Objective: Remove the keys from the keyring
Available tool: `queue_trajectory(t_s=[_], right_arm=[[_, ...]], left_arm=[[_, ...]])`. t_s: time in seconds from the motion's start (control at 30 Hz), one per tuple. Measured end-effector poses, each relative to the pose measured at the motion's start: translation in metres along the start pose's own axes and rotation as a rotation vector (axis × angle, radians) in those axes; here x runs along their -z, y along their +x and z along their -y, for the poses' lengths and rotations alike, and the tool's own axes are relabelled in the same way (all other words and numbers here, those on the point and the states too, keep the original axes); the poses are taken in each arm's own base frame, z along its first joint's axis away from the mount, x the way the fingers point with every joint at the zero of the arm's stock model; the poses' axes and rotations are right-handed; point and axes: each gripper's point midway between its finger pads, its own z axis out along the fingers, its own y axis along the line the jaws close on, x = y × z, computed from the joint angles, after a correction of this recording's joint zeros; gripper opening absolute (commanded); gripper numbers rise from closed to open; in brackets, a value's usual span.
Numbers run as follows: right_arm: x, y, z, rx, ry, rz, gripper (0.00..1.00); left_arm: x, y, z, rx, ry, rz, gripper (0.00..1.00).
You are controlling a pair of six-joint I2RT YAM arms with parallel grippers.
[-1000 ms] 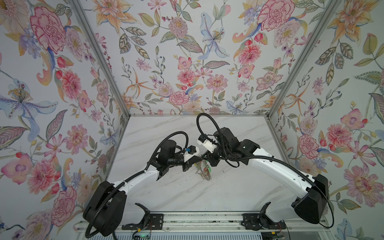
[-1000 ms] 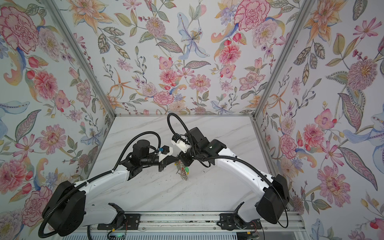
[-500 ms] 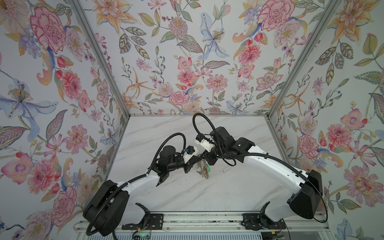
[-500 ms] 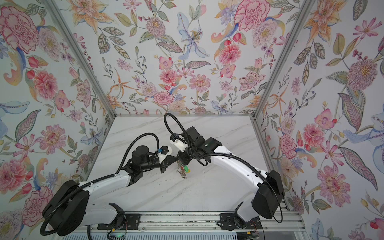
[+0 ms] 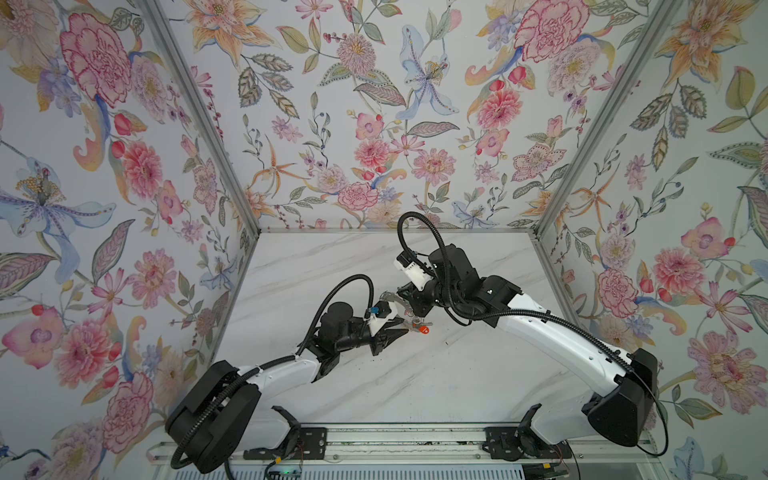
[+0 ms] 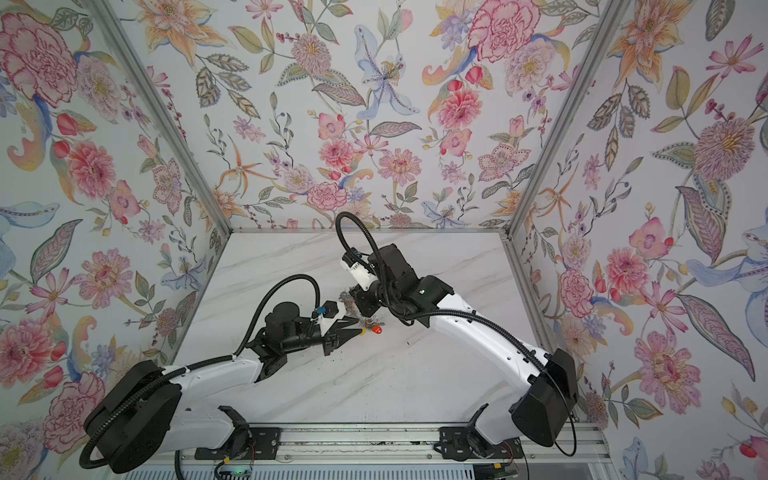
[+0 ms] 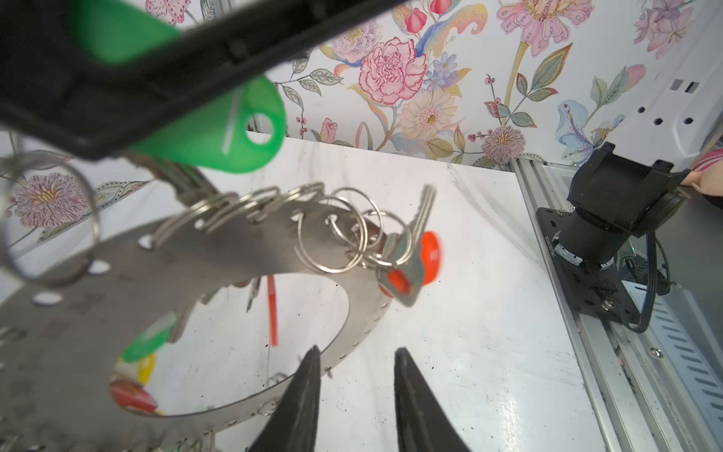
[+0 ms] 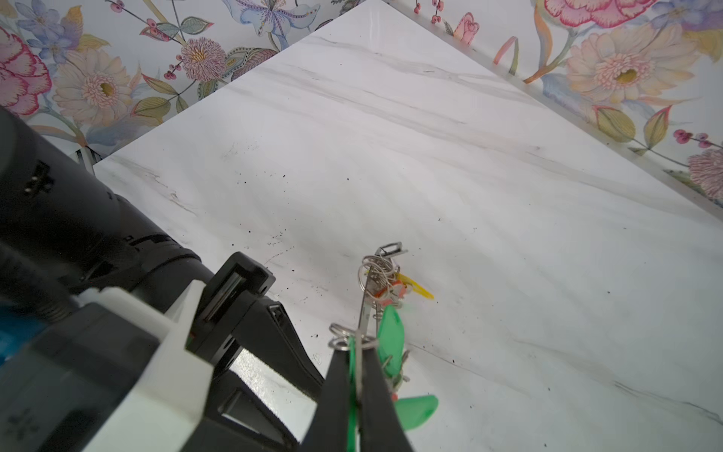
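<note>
Clenched on the rim of the keyring [image 8: 365, 305] with the right gripper [image 8: 356, 348], disc seen edge-on in the right wrist view. Green tag [image 8: 391, 332] pressed just beside the pinch.

Held tilted over the middle of the table [image 5: 415, 374], between the two arms in both top views. Can't tell whether the lowest tags touch the table.

Released and holding nothing: left gripper [image 7: 357, 354], parted, only bare table in the gap. Tips just beside the near rim of the keyring, one finger [image 7: 309, 383] overlapping that rim in the left wrist view. Touching or apart, can't tell.

Hung along the rim on small split rings [image 7: 332, 238]: the keys [image 7: 422, 215], one with a red tag [image 7: 430, 250] at the far edge. More tags in green, yellow and red visible through the wide hole, blurred.

In a top view, a yellow tag [image 6: 363, 331] and the red one just off the left gripper tips. Black specks scattered on the table near both grippers.
</note>
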Motion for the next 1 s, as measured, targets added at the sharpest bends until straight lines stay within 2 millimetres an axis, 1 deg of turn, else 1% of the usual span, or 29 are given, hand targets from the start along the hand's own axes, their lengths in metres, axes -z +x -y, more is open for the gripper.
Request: queue_trajectory(t_s=[0.03, 0.1, 0.37, 0.43, 0.5, 0.57, 0.67, 0.8, 0.9, 1.0], right_arm=[[0.0, 0.0, 0.001, -0.001, 0.008, -0.001, 0.0], [0.0, 0.0, 0.004, -0.004, 0.026, -0.002, 0.0], [0.001, 0.0, 0.016, 0.006, 0.133, -0.004, 0.0], [0.003, -0.001, 0.017, 0.012, 0.163, -0.004, 0.0], [0.005, -0.004, 0.018, 0.019, 0.193, -0.001, 0.0], [0.009, -0.009, 0.02, 0.025, 0.233, 0.007, 0.0], [0.017, -0.021, 0.021, 0.034, 0.291, 0.03, 0.0], [0.026, -0.034, 0.026, 0.031, 0.368, 0.057, 0.0], [0.029, -0.038, 0.032, 0.025, 0.429, 0.051, 0.0], [0.028, -0.035, 0.037, 0.019, 0.462, 0.033, 0.0]], left_arm=[[0.002, -0.001, 0.001, -0.001, -0.005, 0.004, 0.46], [0.007, -0.004, 0.001, -0.011, -0.025, 0.019, 0.48], [0.027, -0.019, 0.0, -0.012, -0.106, 0.09, 0.5], [0.028, -0.024, 0.003, -0.001, -0.112, 0.113, 0.51], [0.025, -0.028, 0.012, 0.007, -0.098, 0.129, 0.51], [0.018, -0.032, 0.025, 0.013, -0.072, 0.141, 0.51], [0.007, -0.03, 0.044, 0.028, -0.033, 0.133, 0.54], [-0.007, -0.029, 0.06, 0.048, -0.004, 0.118, 0.55], [-0.015, -0.038, 0.07, 0.064, 0.007, 0.143, 0.55], [-0.022, -0.05, 0.078, 0.081, 0.007, 0.179, 0.57]])
